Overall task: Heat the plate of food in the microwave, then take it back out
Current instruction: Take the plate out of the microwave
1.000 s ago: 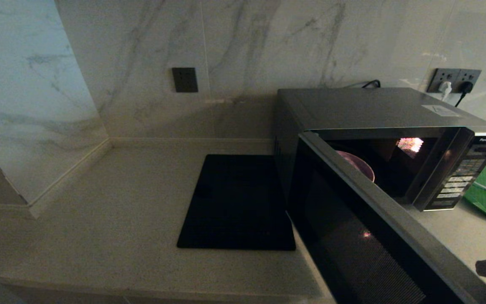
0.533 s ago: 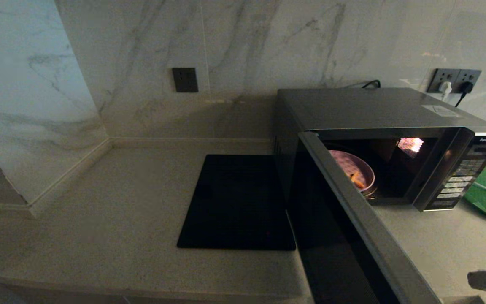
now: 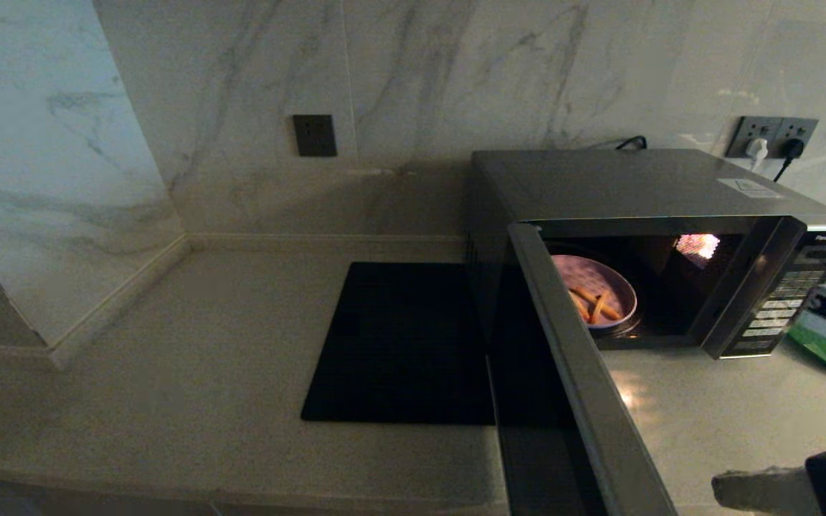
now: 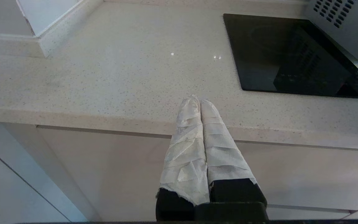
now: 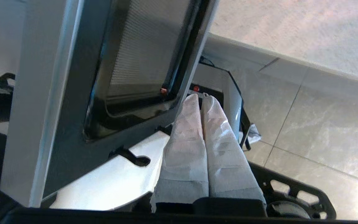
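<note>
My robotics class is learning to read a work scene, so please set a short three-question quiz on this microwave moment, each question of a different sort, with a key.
1. True or false: the microwave door stands open.
2. Where is the plate of food? A) on the black slab B) inside the microwave C) on the green tray
3. Fill in: the right end effector, fingers together, holds ____.

Key: 1 true. 2 B. 3 nothing; it is near the open door's edge. The left end effector is parked, closed, at the counter edge.
</note>
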